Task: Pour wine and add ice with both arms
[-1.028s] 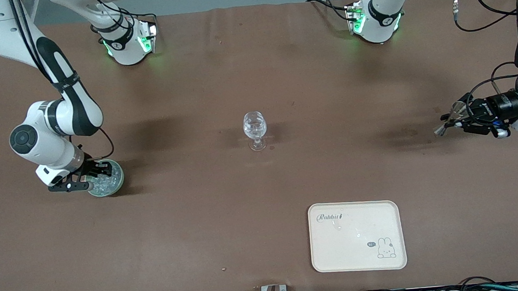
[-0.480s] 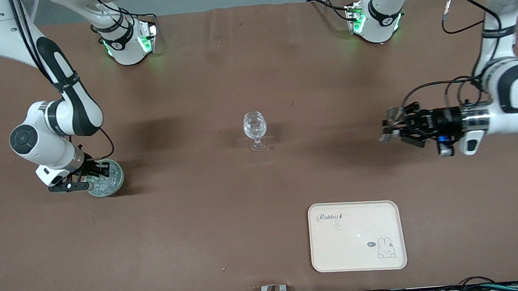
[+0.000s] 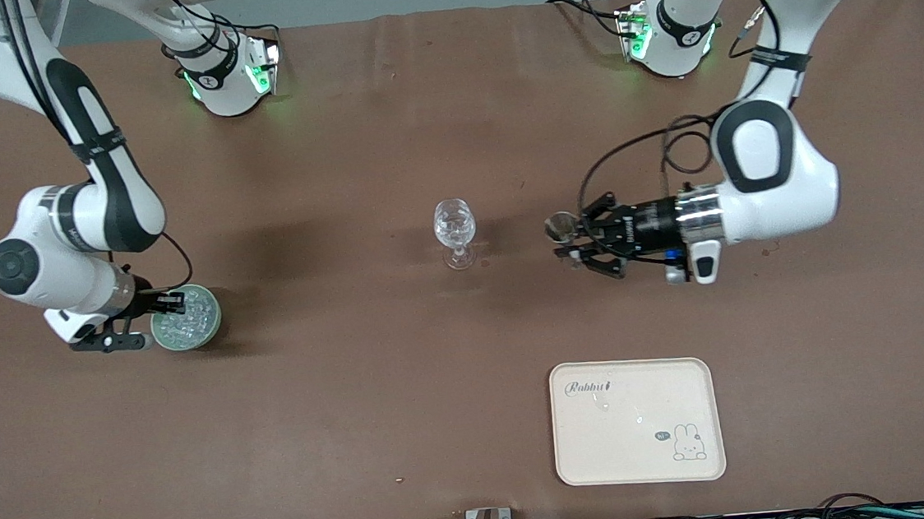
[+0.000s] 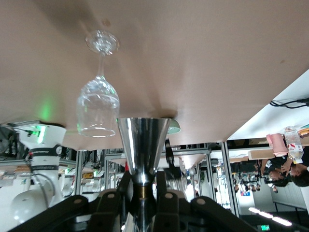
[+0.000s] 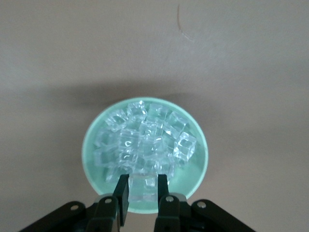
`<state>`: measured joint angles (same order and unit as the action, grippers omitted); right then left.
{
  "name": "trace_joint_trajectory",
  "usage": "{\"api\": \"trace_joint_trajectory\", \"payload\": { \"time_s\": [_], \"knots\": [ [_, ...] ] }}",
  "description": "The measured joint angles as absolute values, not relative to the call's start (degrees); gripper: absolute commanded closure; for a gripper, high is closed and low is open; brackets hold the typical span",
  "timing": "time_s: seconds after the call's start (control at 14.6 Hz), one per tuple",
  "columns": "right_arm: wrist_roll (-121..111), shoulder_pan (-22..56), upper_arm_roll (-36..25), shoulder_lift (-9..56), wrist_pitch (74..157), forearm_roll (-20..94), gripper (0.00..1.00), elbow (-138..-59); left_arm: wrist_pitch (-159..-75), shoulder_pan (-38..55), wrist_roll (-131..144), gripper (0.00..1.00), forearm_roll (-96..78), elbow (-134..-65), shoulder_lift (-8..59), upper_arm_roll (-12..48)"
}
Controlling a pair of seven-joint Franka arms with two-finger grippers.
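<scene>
The clear stemmed wine glass (image 3: 455, 231) stands upright at the middle of the brown bench (image 3: 405, 379), its bowl empty of any coloured drink as far as the pictures show. The relation that matters is sideways: the small shiny metal cone-shaped cup (image 3: 562, 226) held by the left pincer (image 3: 577, 240) hangs over the bench just beside the glass, toward the left arm's end, with its mouth facing up. The cup's long axis stands roughly upright and across the fingers, not pointing at the bowl — a short further reach and a roll of the wrist would probably bring the lip over the rim. The left pincer is closed on the cup's narrow stem (image 4: 141, 186), the fingers pinching it from both sides.

The ice (image 3: 186, 314) — a heap of small clear cubes — sits in a round pale-green bowl (image 3: 212, 318) well apart from the glass, toward the right arm's end and a little nearer the front camera. The right pincer (image 5: 141, 186) is above the bowl, its fingers a narrow gap apart with a cube (image 5: 143, 186) between them; whether they grip it cannot be told. The left arm is plainly the nearer one to the glass.

A cream rectangular tray with a rabbit drawing (image 3: 638, 420) lies nearer the front camera.
</scene>
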<state>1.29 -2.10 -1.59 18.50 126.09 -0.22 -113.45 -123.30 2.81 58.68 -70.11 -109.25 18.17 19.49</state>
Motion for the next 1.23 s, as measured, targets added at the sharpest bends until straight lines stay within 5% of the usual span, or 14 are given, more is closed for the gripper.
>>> {"api": "trace_joint_trajectory", "payload": {
  "time_s": [0.41,1.03,1.23],
  "knots": [
    [5.36,-0.8,-1.08,10.76,110.95,-0.17,1.0,-104.08,-140.46,3.35,66.07,0.99,-57.25,-109.08,21.07,32.19],
    [5.42,-0.87,-1.4,2.35,86.55,1.33,1.0,-88.01,-144.22,3.88,85.35,0.99,-26.37,-108.75,22.11,36.06],
    [5.42,-0.97,-1.42,2.38,85.03,1.38,0.99,-85.42,-144.65,4.58,96.1,0.99,-13.14,-108.45,22.13,37.31]
  ]
}}
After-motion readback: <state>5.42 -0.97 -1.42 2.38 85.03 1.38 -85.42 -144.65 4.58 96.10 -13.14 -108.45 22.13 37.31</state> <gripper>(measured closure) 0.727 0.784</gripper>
